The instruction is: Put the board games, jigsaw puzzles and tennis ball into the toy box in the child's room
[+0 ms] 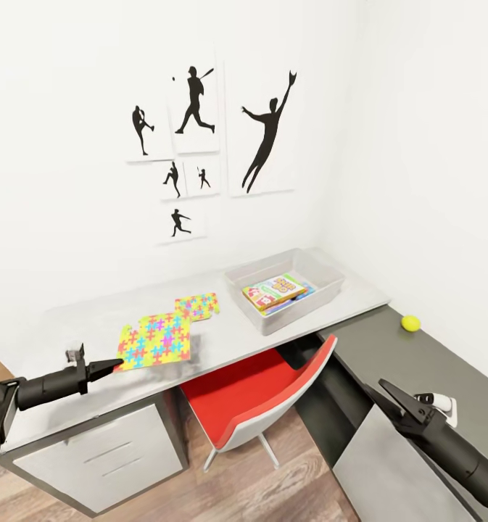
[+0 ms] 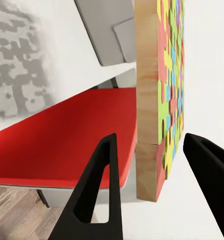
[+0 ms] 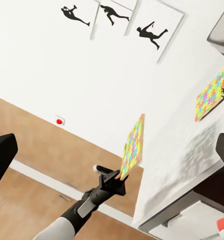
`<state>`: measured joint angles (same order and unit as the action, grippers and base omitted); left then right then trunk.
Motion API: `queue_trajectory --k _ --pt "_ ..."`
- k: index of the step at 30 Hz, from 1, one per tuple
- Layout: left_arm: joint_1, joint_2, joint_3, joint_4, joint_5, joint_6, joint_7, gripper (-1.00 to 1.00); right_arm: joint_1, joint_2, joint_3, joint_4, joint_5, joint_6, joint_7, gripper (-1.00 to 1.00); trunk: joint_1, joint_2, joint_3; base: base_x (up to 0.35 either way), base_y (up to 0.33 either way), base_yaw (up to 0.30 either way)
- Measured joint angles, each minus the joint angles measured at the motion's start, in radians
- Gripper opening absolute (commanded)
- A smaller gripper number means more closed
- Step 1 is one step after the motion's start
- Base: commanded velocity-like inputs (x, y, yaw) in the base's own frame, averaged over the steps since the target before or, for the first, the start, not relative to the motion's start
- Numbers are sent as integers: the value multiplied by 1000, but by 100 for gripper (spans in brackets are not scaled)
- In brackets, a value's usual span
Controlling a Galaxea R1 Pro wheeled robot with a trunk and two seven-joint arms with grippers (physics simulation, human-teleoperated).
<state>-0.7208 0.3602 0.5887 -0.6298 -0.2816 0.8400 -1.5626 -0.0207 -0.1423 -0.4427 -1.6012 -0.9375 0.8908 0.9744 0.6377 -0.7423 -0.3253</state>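
My left gripper (image 1: pixel 117 364) (image 2: pixel 150 142) is shut on the near corner of the larger jigsaw puzzle (image 1: pixel 155 339) (image 2: pixel 170 75), which hangs tilted just above the table (image 1: pixel 91 326) and casts a shadow there. From the right wrist view the same puzzle (image 3: pixel 133 145) stands on edge off the left gripper (image 3: pixel 119 179). The smaller jigsaw puzzle (image 1: pixel 197 306) (image 3: pixel 213 93) lies flat beyond it. The toy box (image 1: pixel 323 291) holds board games (image 1: pixel 274 290), a blue one partly hidden underneath. The tennis ball (image 1: pixel 411 322) rests on the lower dark shelf unit. My right gripper (image 1: pixel 386 387) (image 3: pixel 112 155) is open and empty.
A red chair (image 1: pixel 265 395) is tucked under the desk between my arms. A drawer unit (image 1: pixel 106 457) stands below the left end of the desk. Black sports silhouettes (image 1: pixel 200 138) hang on the white wall. A small white object (image 1: pixel 439 402) lies on the dark shelf by my right arm.
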Motion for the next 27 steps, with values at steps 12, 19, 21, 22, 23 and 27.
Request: queue_trajectory --k 12,19,21,22,23,27 --pt "-14 11 -3 -5 2 4 0 -100 0 5 0 1 7 -1 0 100 -46 84 38 0 0 0" --pt "-14 16 -5 -5 2 4 0 -100 0 6 0 0 7 -1 1 100 -73 133 60 -3 0 0" --pt "-14 19 -5 -5 2 4 0 -100 0 5 0 0 7 -1 1 100 -80 147 66 -88 4 -66" --pt "-15 22 -5 -5 2 4 0 -100 0 5 0 0 7 -1 1 100 -84 154 69 -145 22 -139" --pt "-15 24 -4 -5 2 4 0 -100 0 5 0 0 7 -1 1 100 -88 161 73 -197 60 -188" --pt "-15 31 -4 -4 2 4 0 -100 0 4 0 0 7 -1 1 100 -103 190 87 -180 72 -241"
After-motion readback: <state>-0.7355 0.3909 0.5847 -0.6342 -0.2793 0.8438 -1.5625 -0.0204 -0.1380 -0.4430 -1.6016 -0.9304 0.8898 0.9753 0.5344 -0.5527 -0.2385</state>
